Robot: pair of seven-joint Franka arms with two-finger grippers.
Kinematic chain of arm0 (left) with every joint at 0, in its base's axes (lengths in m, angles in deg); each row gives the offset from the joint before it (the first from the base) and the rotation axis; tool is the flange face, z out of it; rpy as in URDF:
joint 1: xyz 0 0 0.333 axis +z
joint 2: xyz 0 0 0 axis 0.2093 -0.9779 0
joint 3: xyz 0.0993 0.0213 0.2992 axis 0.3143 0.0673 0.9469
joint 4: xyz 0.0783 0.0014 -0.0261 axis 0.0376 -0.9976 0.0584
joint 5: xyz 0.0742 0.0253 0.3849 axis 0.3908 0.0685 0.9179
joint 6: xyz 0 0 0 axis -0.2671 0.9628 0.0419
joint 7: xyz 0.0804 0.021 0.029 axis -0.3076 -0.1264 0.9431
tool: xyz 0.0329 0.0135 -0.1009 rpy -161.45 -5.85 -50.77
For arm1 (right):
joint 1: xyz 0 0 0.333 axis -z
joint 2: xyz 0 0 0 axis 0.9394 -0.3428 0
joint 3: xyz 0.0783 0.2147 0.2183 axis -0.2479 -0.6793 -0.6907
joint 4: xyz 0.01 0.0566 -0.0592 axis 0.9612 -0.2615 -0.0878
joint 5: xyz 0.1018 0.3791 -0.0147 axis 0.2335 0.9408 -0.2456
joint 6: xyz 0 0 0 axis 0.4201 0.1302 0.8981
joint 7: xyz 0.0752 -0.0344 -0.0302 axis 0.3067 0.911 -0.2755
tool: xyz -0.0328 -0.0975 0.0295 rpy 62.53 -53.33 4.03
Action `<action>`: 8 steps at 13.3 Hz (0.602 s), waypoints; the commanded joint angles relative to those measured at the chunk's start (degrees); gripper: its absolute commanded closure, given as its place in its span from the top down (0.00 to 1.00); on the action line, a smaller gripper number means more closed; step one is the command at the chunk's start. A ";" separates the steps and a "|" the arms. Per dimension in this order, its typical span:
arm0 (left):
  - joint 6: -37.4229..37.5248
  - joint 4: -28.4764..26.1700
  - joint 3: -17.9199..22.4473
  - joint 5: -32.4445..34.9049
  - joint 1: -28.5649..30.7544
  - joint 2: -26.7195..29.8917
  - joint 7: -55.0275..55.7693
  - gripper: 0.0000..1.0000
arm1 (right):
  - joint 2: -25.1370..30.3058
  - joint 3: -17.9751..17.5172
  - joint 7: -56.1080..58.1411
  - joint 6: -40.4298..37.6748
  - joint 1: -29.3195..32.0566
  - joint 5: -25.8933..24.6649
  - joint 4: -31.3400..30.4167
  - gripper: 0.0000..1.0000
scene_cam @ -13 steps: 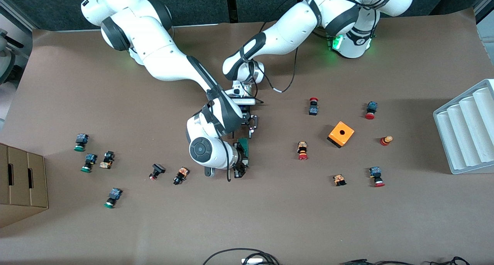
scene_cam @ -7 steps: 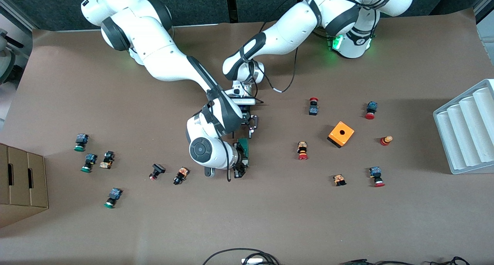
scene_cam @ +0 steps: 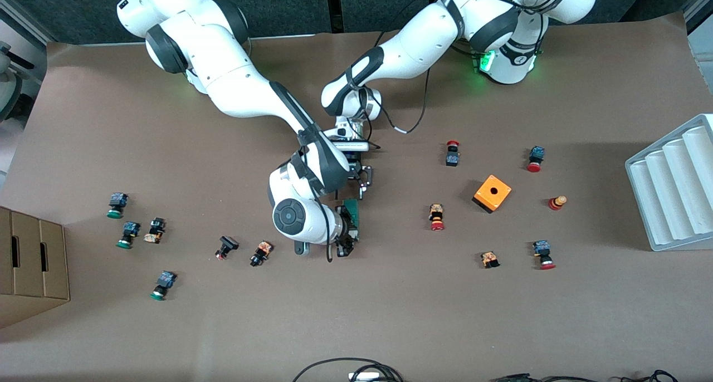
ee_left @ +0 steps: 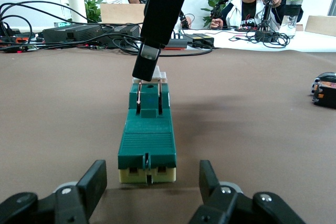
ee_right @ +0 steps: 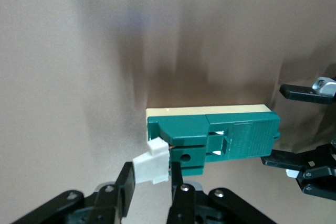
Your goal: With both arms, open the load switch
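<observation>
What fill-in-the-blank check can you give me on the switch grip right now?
The right gripper pinches the ____ piece of the switch.
The left gripper has its jaws ____, flanking the other end.
The cube with a hole is ____.
Missing: white; open; orange.

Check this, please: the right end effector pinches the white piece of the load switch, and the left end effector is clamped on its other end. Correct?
In the left wrist view the left end effector is open: its fingers stand on either side of the load switch, not touching it. The right end effector does pinch the white piece.
</observation>
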 commanded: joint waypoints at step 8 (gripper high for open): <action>0.10 0.93 0.37 1.01 -0.38 -0.72 0.74 0.79 | 5.17 -0.56 1.57 -1.87 -0.40 0.79 -7.74 0.32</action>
